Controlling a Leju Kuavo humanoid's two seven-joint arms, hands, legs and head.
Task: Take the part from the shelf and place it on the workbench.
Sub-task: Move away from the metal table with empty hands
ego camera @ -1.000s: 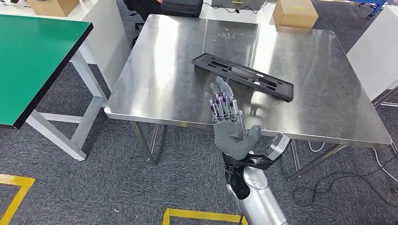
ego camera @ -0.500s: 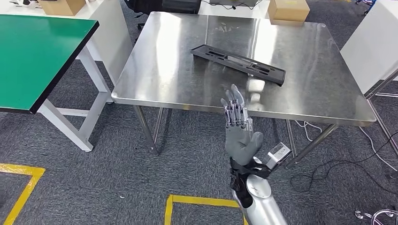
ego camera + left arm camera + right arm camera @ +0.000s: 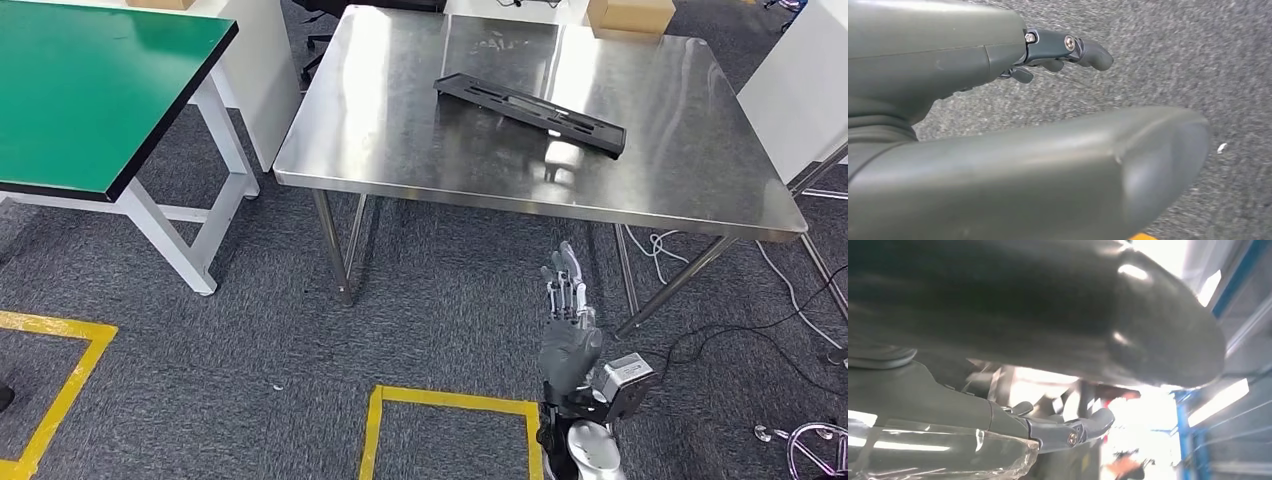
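Note:
The part, a long flat black plastic piece with slots, lies at an angle on the steel workbench, near its middle. My right hand is raised over the carpet in front of the bench, well short of the part, fingers straight and apart, holding nothing. The right wrist view gives a blurred close look at the same hand, with nothing in it. In the left wrist view my left hand hangs above grey carpet with its fingers extended and nothing in its grasp.
A green-topped table on white legs stands to the left. A cardboard box sits behind the bench and a white cabinet at the right. Yellow tape marks the carpet near my feet. Cables trail under the bench's right side.
The whole view has pulled back from the workbench, so the camera moved. My right hand has dropped from over the bench's front edge to below it. The part stays put.

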